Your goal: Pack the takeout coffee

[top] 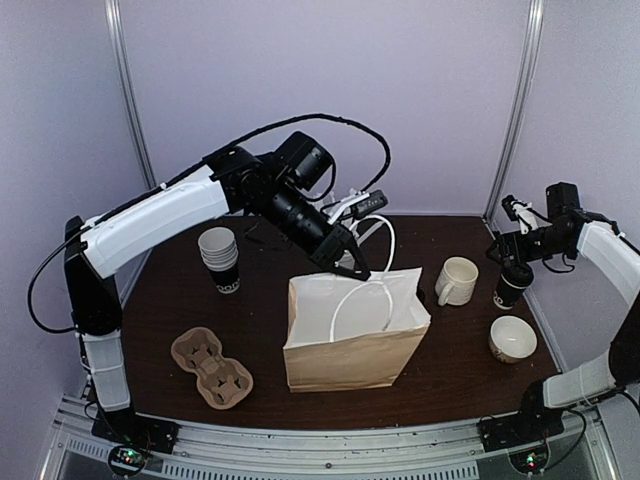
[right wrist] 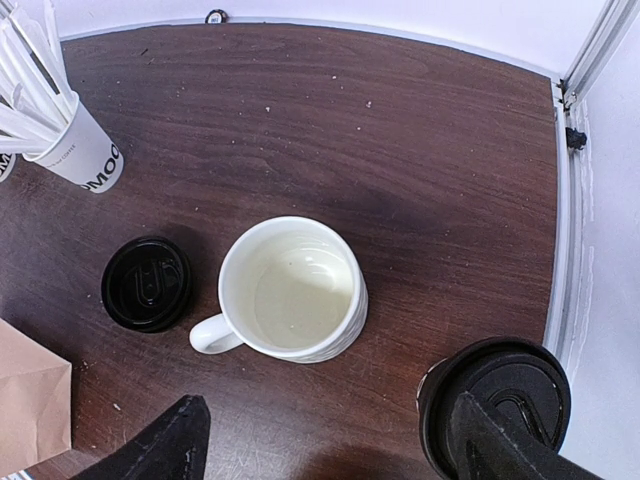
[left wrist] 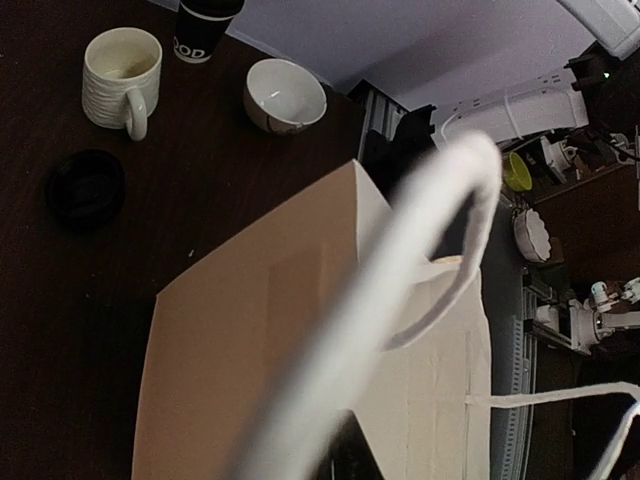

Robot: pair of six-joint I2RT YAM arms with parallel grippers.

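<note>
The takeout coffee (top: 512, 284), a black cup with white lettering and a black lid, stands at the table's right edge; it also shows in the right wrist view (right wrist: 497, 400). My right gripper (right wrist: 330, 450) is open just above it, one finger (right wrist: 500, 450) over the lid and the other (right wrist: 160, 445) over bare table. The brown paper bag (top: 355, 335) stands open at the middle front. My left gripper (top: 348, 262) is at the bag's top edge, shut on the rim, and the white handle (left wrist: 420, 250) runs blurred past the jaws.
A white mug (top: 457, 280) and a loose black lid (right wrist: 147, 283) sit between bag and coffee. A white bowl (top: 512, 338) is at the front right. A cup of white sticks (right wrist: 75, 140) stands at the back. Stacked cups (top: 219, 258) and a pulp carrier (top: 210, 365) are on the left.
</note>
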